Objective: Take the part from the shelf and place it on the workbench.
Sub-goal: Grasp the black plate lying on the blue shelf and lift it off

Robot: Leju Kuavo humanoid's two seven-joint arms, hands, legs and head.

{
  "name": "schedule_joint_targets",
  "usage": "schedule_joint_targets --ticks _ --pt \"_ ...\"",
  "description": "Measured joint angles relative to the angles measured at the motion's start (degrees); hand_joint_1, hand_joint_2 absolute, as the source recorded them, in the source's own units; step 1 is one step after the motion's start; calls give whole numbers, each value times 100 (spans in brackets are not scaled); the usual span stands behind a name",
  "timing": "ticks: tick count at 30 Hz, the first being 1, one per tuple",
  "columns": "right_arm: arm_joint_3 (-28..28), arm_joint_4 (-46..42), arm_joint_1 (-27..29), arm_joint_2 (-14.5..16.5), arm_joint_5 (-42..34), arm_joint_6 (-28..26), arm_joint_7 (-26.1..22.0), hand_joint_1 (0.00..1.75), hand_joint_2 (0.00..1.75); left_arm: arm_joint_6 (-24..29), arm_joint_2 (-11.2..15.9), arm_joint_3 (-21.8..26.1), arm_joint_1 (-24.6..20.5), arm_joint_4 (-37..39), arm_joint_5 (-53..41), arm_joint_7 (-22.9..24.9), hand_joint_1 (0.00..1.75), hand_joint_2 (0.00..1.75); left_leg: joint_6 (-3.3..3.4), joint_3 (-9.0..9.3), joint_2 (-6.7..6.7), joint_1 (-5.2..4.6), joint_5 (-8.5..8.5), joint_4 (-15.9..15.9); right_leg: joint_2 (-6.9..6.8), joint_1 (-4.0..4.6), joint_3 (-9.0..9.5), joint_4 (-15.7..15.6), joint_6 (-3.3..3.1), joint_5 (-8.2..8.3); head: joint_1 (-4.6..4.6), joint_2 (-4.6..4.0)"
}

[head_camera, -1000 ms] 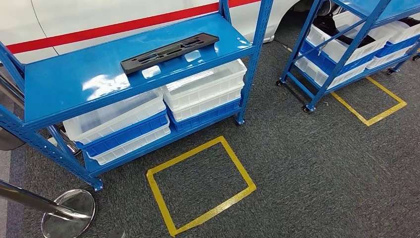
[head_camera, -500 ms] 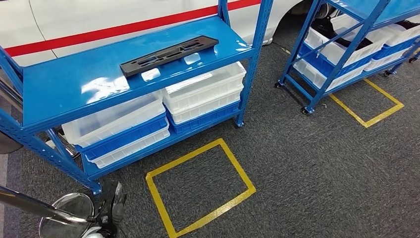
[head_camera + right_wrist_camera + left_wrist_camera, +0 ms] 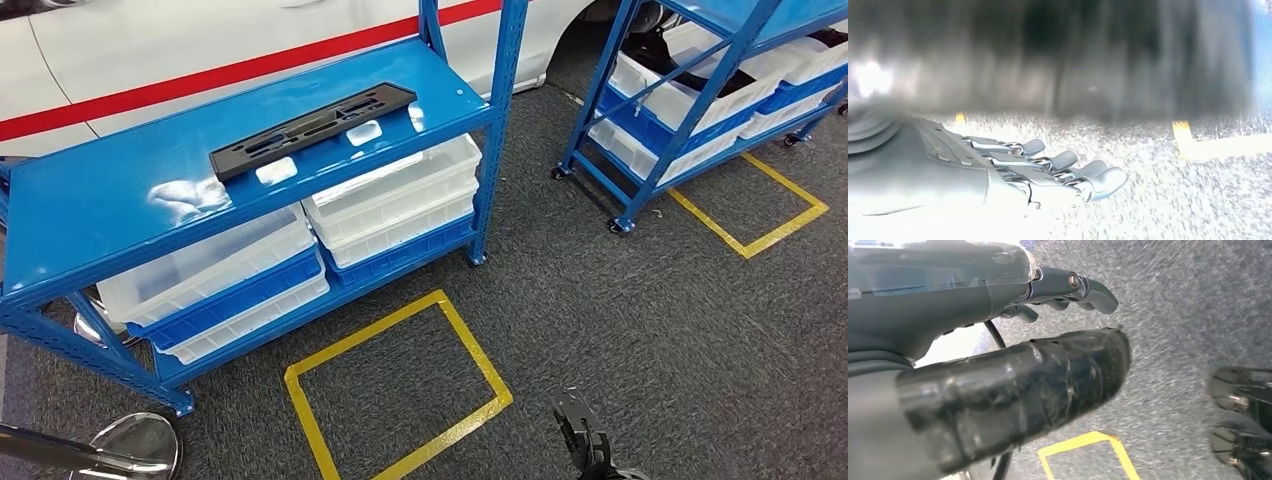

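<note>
Black plastic part (image 3: 312, 130): lies flat on top deck of blue shelf (image 3: 90, 215), untouched. White bins (image 3: 395, 195) on the shelf's lower tier. Yellow floor square (image 3: 395, 385) in front of shelf. Left hand (image 3: 1013, 360): fingers (image 3: 1088, 287) apart, empty. Right hand (image 3: 1043, 170): fingers extended, holding nothing.

The head camera is looking down and forward from high up at a blue shelf (image 3: 250, 190) and grey carpet (image 3: 640, 330). Both wrist cameras are sitting close behind their hands, facing that carpet; all are sharing its yellow tape (image 3: 395, 390).
</note>
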Motion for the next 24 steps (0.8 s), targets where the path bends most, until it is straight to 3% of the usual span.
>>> schedule_joint_targets --ticks 2,4,6,8,10,12,14,15,16,17,19,20,21,23,24 --pt "2 130 203 6 0 1 6 0 175 0 24 0 -204 -88 1 -5 0 0 152 96 163 -80 634 -638 -131 24 169 -33 4 -143 5 0" --pt "8 339 438 25 1 2 17 0 175 2 38 -3 -432 -265 1 -13 0 0 250 173 296 -175 957 -999 -252 19 284 -71 48 -253 6 0" --pt "12 573 652 36 1 2 25 0 175 4 20 -11 -672 -527 0 -21 0 0 277 282 223 -206 902 -1117 -339 15 424 -90 110 -296 -11 0" --pt "19 922 917 36 0 2 21 0 175 2 9 -18 -955 -901 0 -23 0 0 315 462 90 -167 880 -1206 -291 4 421 124 160 -310 -21 0" --pt "35 1373 1211 35 -2 2 17 0 175 1 11 -20 -1306 -1336 0 -23 0 0 343 609 -126 -121 839 -1254 -140 -33 26 768 224 -433 -16 0" --pt "47 1744 1471 25 -3 0 25 0 175 2 17 -21 -1636 -1687 0 -29 0 0 344 717 -412 -96 763 -1256 -67 -79 -520 1397 285 -737 -13 0" --pt "50 1931 1645 8 -1 -1 36 0 175 2 16 -22 -1755 -1864 0 -31 0 0 308 886 -638 -72 642 -1255 -41 -107 -854 1465 327 -926 -7 0" --pt "51 1946 1659 -1 0 0 36 0 175 2 16 -24 -1728 -1889 0 -28 0 0 279 992 -706 -57 563 -1254 -16 -113 -920 1266 345 -826 -2 0" --pt "51 1915 1620 -9 0 0 30 0 175 4 15 -24 -1646 -1862 0 -20 0 0 246 1078 -741 -44 478 -1258 50 -123 -946 960 365 -517 1 0" --pt "52 1848 1530 -10 0 0 22 0 175 5 15 -24 -1533 -1782 0 -9 0 0 214 1158 -757 -38 389 -1243 137 -125 -954 665 377 -107 2 0" --pt "55 1615 1256 -5 1 1 11 0 175 7 13 -25 -1235 -1526 1 3 0 0 159 1230 -777 -32 243 -1238 252 -120 -924 340 332 491 2 0" --pt "57 1443 1086 -1 1 2 10 0 175 7 7 -26 -1071 -1357 2 5 0 0 133 1259 -786 -32 218 -1218 245 -104 -902 313 281 573 2 0" --pt "57 1238 902 4 1 2 7 0 175 7 4 -27 -894 -1175 2 6 0 0 104 1254 -783 -28 236 -1185 204 -99 -860 292 222 547 2 0" --pt "57 810 546 21 1 2 0 0 87 6 0 -30 -561 -786 1 3 0 0 46 1118 -576 -29 332 -867 133 -98 -742 189 132 519 -8 0" --pt "57 611 390 28 1 2 -3 0 44 5 0 -31 -422 -594 0 4 0 0 19 954 -425 -26 328 -594 104 -99 -664 138 92 496 -15 0"
